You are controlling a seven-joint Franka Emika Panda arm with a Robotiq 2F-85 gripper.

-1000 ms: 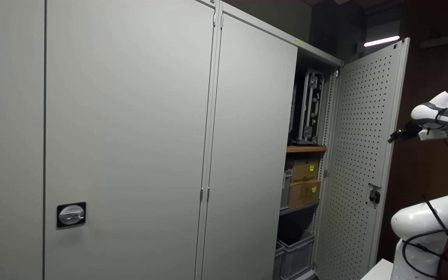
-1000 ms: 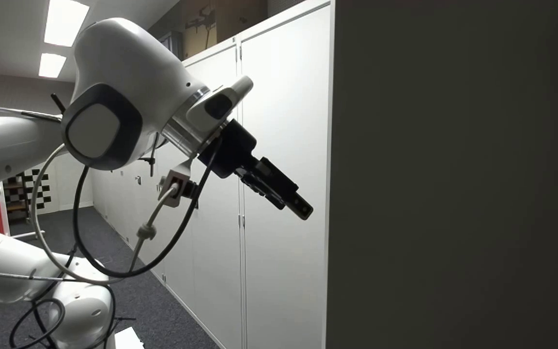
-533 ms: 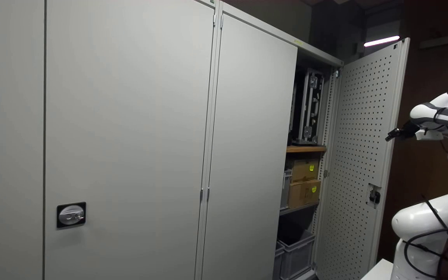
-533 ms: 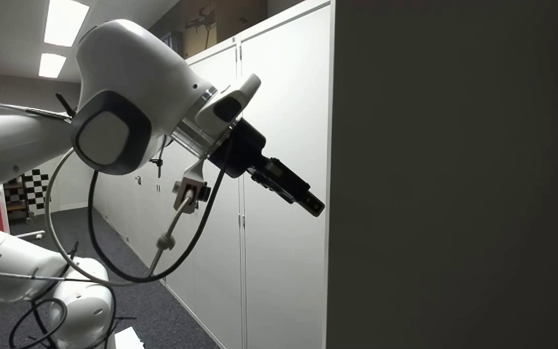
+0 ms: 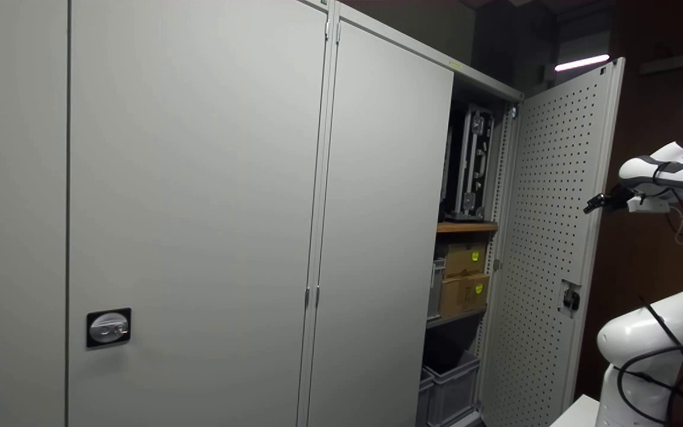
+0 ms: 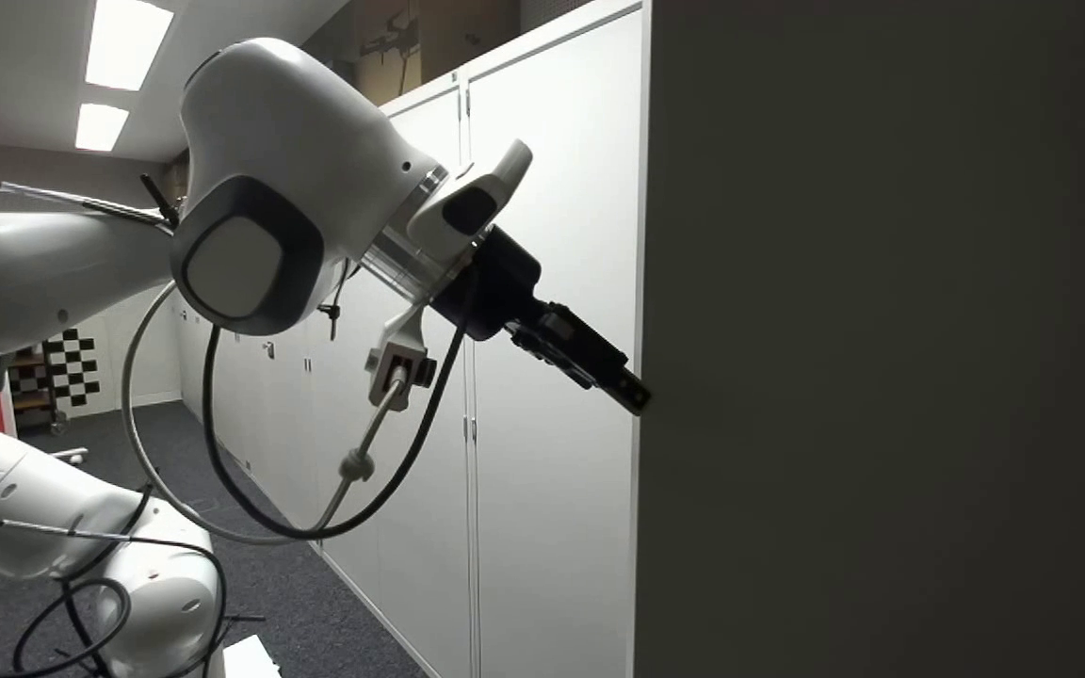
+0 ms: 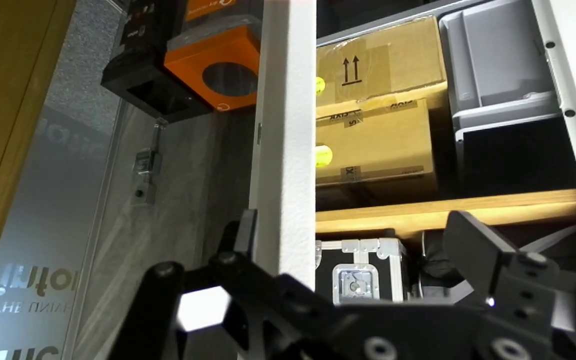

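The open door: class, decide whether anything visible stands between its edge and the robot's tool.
Nothing visible does. In the wrist view, the door edge shows between the spread jaws of the tool, with only the tool itself in front. The boxes lie beyond that edge. Contact can't be judged.

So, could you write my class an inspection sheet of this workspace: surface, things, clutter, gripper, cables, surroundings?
Surface: white stand, only part in view, at the foot of the arm.
Things: door, standing open, nearest the gripper; whether they touch cannot be told.
Clutter: boxes, grey crates and a black case inside the cabinet.
Gripper: open, nothing gripped; the door's edge shows between its jaws in the wrist view.
Cables: a black cable and a pale cable loop below the arm's end.
Surroundings: carpet, ceiling lights and an orange bin.
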